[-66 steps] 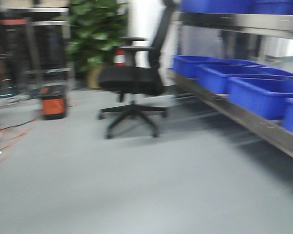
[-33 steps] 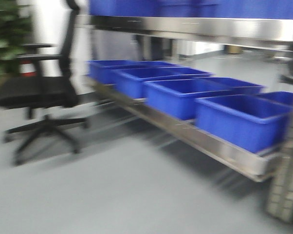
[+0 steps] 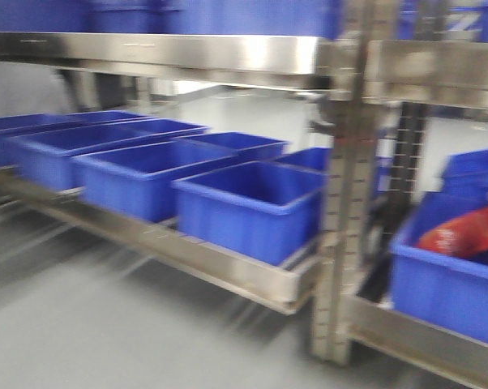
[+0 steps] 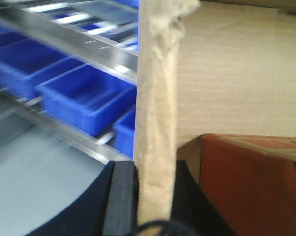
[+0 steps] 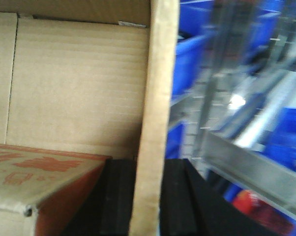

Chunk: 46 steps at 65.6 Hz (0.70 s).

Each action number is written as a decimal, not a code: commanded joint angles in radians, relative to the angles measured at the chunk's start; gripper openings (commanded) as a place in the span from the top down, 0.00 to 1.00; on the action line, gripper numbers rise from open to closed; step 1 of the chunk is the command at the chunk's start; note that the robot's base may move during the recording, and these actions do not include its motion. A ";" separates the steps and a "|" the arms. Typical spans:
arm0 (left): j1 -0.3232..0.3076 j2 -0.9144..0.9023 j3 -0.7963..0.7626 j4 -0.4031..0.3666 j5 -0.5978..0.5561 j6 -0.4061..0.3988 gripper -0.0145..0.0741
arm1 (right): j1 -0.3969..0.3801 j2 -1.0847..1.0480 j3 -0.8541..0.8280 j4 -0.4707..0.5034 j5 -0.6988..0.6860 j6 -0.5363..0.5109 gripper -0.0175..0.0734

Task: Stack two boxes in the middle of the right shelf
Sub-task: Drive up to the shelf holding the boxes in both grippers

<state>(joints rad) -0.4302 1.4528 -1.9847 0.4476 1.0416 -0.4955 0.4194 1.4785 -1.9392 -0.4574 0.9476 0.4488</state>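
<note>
Closest in, the left hand (image 4: 153, 204) is clamped on an upright wall of the large brown corrugated cardboard box (image 4: 226, 73). Its black pads (image 4: 121, 206) press the wall from both sides, and the wall's top edge is frayed. The right hand (image 5: 147, 196) is closed the same way on another upright wall of this box, with a black pad (image 5: 116, 196) on each face of the card. Between the two walls, down inside the box, lies a smaller cardboard carton with an orange side and orange print (image 5: 40, 172). The large box hangs between the two hands, apart from the rack.

Beyond it stands the shiny stainless-steel rack shelf (image 3: 187, 53), which has a broad bright front rail. Its grey perforated upright (image 3: 345, 203) divides two bays. A row of blue plastic bins (image 3: 244, 207) sits side by side on the lower level of the left bay. In the right bay, another blue bin holds something red (image 3: 463, 231) that is too blurred to name. Pale grey floor (image 3: 82, 324) runs under the rack. The whole front view is smeared.
</note>
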 commanded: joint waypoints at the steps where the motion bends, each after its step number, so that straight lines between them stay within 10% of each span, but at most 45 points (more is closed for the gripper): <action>1: 0.006 -0.022 -0.014 0.035 -0.021 -0.005 0.96 | -0.018 -0.013 -0.005 -0.097 -0.012 0.021 0.98; 46: 0.006 -0.022 -0.014 0.056 -0.021 -0.005 0.96 | -0.018 -0.013 -0.005 -0.097 -0.012 0.021 0.98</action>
<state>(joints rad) -0.4302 1.4528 -1.9847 0.4513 1.0411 -0.4955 0.4194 1.4785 -1.9392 -0.4574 0.9476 0.4488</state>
